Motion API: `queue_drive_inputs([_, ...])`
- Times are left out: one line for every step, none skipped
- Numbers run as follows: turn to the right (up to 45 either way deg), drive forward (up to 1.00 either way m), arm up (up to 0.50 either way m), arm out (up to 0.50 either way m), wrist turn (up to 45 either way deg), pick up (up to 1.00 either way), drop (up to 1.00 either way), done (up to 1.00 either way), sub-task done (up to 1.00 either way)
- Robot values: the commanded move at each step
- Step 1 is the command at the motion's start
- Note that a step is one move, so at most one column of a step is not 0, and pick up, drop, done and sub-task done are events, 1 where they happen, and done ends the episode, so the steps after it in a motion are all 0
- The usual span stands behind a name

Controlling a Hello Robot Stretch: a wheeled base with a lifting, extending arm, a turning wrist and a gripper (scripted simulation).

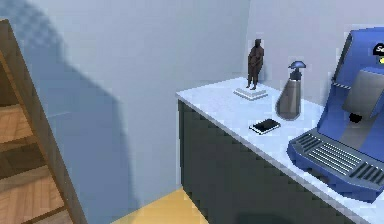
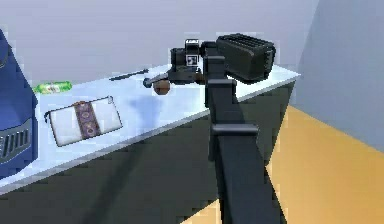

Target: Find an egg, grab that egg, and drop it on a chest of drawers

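Arm side view has the gripper at a brown blob — held or not, cannot tell — forward view, a statuette.

Worktop pale blue-white, front dk grey. Machine blue w/ grey grille. Statue dk brown, white base. Phone black. Egg brown. Cloth white w/ brown patterned band. Arm black. Floor yellow-orange. Wall pale blue-grey.

This is a home kitchen. A long pale-topped table with dark fronts runs along plain grey-blue walls, carrying a blue coffee machine and a grey pump bottle. A small dark statuette stands near its end.
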Motion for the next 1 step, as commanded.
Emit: queue_drive_inputs([0.0,0.00,0.02,0.00,0.0,0.00,0.00,0.00,0.00])
